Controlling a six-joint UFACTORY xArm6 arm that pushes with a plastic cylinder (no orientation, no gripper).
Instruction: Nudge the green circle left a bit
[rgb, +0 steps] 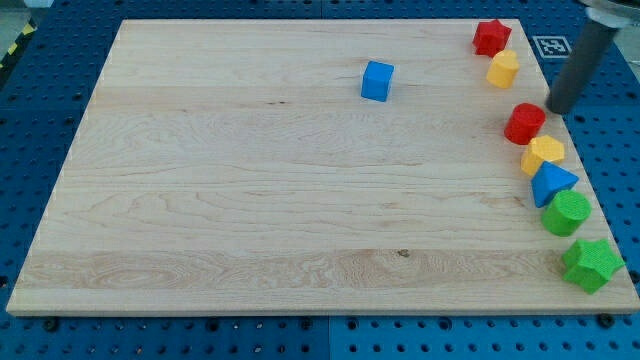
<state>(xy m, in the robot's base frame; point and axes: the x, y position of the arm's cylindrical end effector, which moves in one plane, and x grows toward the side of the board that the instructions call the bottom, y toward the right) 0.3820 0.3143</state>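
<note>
The green circle (566, 212) sits near the board's right edge, low in the view. It lies between a blue triangle (551, 183) just above it and a green star (590, 264) below it. My tip (556, 110) is at the right edge, higher up, just right of a red round block (524, 123). The tip is well above the green circle and does not touch it.
A yellow block (544, 153) lies between the red round block and the blue triangle. A red star (491, 37) and a yellow block (503, 69) sit at the top right. A blue cube (377, 80) stands at top centre. The wooden board (250, 190) has blue pegboard around it.
</note>
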